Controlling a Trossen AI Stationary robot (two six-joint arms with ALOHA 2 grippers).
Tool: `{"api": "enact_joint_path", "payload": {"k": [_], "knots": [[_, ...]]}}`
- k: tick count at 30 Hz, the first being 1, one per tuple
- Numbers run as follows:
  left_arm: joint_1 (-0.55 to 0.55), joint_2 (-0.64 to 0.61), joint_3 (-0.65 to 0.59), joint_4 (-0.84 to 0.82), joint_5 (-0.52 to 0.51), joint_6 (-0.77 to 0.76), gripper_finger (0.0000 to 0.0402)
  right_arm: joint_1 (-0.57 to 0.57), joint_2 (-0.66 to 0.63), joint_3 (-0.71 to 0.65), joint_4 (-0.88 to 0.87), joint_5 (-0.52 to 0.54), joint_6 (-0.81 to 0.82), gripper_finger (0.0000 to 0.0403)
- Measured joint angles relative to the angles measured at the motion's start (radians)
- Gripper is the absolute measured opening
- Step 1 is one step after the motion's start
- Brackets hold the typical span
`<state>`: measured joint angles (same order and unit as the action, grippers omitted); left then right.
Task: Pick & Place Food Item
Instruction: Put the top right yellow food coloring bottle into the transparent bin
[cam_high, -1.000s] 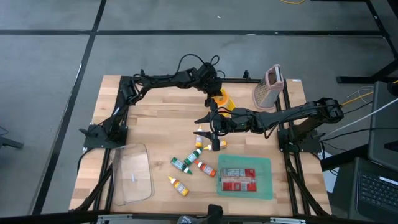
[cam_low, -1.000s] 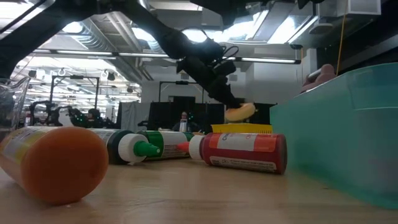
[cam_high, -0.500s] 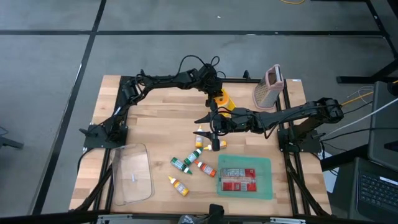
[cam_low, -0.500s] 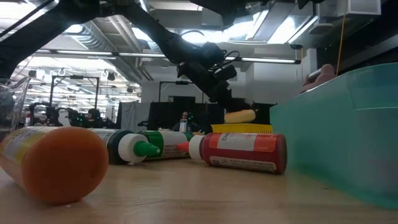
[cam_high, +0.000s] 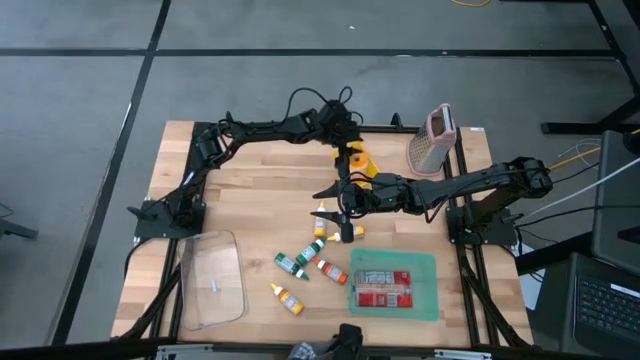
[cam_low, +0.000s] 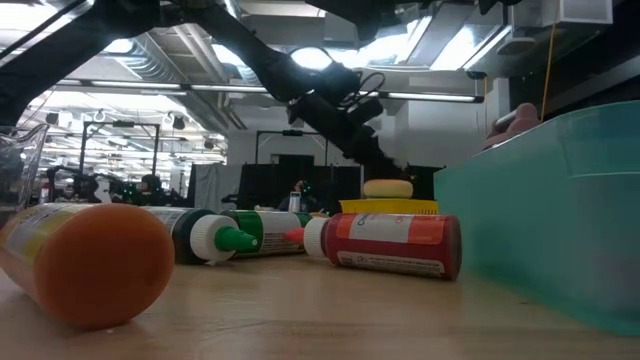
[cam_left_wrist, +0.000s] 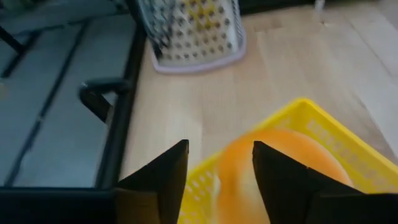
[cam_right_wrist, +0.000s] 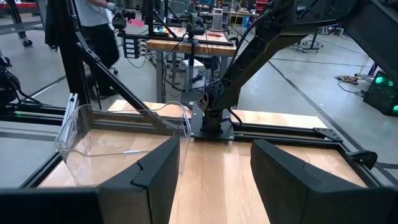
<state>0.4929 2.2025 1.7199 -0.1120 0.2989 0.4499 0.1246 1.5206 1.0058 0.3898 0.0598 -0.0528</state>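
An orange, bun-like food item lies in a yellow basket at the table's far middle; the low view shows it resting level on the basket. My left gripper is open just above it, one finger on either side, slanting down from the far left. My right gripper is open with nothing between its fingers. It hangs over the table's middle, pointing toward the left edge.
A metal grater stands at the far right. Several sauce bottles lie near the middle. At the near right is a teal tray with a red package. A clear plastic container sits at the near left.
My left gripper has opened and let go of the orange food item, tipping its fingers up a little. The food item, held tilted just above the yellow basket before, has dropped and now lies level in it.
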Motion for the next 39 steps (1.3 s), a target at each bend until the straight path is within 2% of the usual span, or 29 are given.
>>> {"api": "enact_joint_path", "payload": {"k": [4, 11, 16, 22, 26, 31, 35, 39], "knots": [[0.017, -0.039, -0.001, 0.057, 0.001, -0.024, 0.0188, 0.000, 0.000, 0.000, -0.001, 0.000, 0.000, 0.0196], [0.081, -0.202, -0.001, 0.065, 0.171, -0.136, 0.0179, 0.001, 0.000, 0.000, 0.001, 0.004, -0.049, 0.0196], [0.114, -0.361, -0.001, -0.030, 0.246, -0.149, 0.0168, 0.001, 0.000, 0.000, -0.001, 0.004, -0.095, 0.0196], [0.063, -0.561, -0.001, -0.262, 0.237, -0.065, 0.0157, 0.001, 0.000, 0.000, -0.007, 0.004, -0.090, 0.0196], [-0.019, -0.678, -0.025, -0.394, 0.149, -0.029, 0.0155, 0.002, 0.000, 0.000, -0.008, 0.003, -0.075, 0.0196], [-0.147, -0.832, -0.186, -0.375, 0.025, -0.059, 0.0158, 0.005, 0.000, 0.000, -0.031, -0.026, -0.010, 0.0196], [-0.268, -0.975, -0.415, -0.240, -0.112, -0.132, 0.0159, 0.027, 0.000, 0.000, -0.059, -0.031, 0.010, 0.0196], [-0.396, -1.103, -0.727, 0.041, -0.288, -0.226, 0.0159, 0.053, 0.000, 0.000, -0.061, -0.031, 0.008, 0.0196]]}}
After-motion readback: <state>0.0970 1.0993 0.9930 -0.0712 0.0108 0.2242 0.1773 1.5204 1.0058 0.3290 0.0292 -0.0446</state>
